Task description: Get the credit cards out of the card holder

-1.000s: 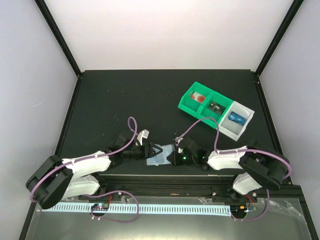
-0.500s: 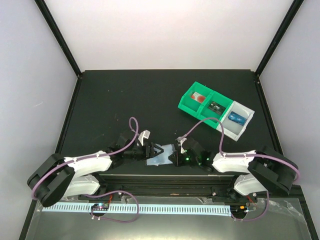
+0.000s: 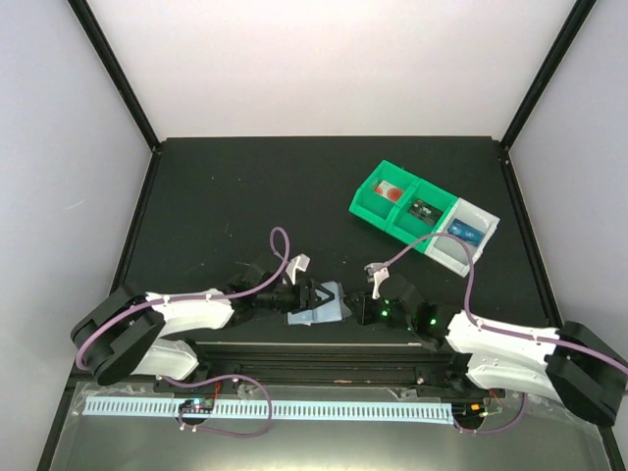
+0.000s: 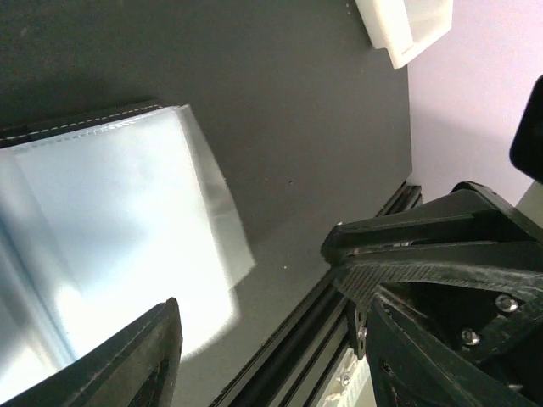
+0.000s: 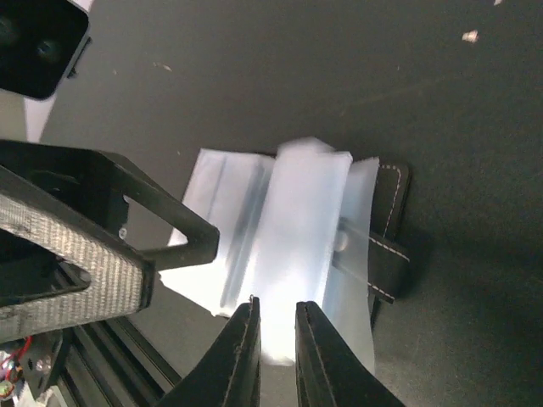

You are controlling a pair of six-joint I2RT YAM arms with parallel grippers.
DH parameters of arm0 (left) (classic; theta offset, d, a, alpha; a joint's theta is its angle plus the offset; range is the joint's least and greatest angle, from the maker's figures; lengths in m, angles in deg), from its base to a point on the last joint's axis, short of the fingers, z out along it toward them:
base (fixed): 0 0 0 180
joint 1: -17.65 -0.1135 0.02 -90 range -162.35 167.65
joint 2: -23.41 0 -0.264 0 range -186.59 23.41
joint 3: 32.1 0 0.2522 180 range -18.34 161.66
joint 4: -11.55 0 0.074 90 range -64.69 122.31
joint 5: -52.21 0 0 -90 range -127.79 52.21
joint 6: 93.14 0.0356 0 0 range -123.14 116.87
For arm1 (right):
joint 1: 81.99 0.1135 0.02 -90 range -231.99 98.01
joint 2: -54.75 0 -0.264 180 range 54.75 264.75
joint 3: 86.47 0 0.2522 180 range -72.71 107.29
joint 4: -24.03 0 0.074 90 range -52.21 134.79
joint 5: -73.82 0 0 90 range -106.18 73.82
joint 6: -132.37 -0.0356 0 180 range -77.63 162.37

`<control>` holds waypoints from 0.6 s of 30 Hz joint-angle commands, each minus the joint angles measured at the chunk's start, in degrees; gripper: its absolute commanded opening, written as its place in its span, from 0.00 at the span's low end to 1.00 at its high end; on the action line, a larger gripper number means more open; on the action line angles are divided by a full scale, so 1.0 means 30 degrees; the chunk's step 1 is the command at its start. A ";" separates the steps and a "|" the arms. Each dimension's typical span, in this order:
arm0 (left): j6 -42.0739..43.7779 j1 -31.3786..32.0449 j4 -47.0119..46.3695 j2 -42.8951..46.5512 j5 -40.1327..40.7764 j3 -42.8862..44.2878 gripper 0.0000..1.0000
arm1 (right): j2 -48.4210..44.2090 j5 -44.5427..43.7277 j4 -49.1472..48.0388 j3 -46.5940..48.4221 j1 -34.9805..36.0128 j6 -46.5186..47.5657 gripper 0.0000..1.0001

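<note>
My left gripper (image 3: 314, 297) lies low over the near part of the matte black table (image 3: 245, 196), its 2 fingers spread wide and closed on nothing. Its fingertips hover above the thin, pale blue-grey, translucent plastic card holder (image 3: 332, 302). The card holder lies flat between my 2 grippers, close to the table's near edge and just beyond the black metal rail (image 4: 310, 326). It is fanned open. In the right wrist view its dark stitched edge sits on the right and the clear leaves spread leftward, their long axis running away from my fingertips. The leaves look pale throughout, and I cannot tell whether anything is inside them. My right gripper (image 5: 276, 303) comes in from the right with its 2 fingers narrow, holding nothing. A stretch of dark tabletop lies between the holder and the green-and-white plastic tray (image 3: 372, 204), which sits well apart at the far right, angled to the table's sides. Its 3 compartments hold, left to right, a small red-and-white item (image 3: 391, 192), a small dark green item (image 3: 423, 207), and, in the white end compartment, the flat bright-blue plastic credit cards (image 3: 464, 233). I cannot tell how many there are.
</note>
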 commanded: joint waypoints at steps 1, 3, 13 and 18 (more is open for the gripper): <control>0.0352 0.0143 -0.0322 0.0365 0.0231 0.1133 0.61 | -0.1812 -0.1664 0.1487 -0.0171 0.0079 0.0093 0.16; 0.1034 0.0142 0.1108 0.0839 0.0783 0.1451 0.63 | -0.2329 -0.1683 0.1722 -0.0146 0.0079 0.0140 0.16; 0.3019 -0.0677 0.6281 0.4102 0.3081 0.0966 0.75 | -0.1793 0.0096 0.1441 0.0703 0.0095 0.0306 0.17; 0.3491 -0.1512 0.7709 0.4959 0.3304 0.0220 0.78 | -0.0196 0.1582 0.0560 0.1382 0.0110 0.0086 0.19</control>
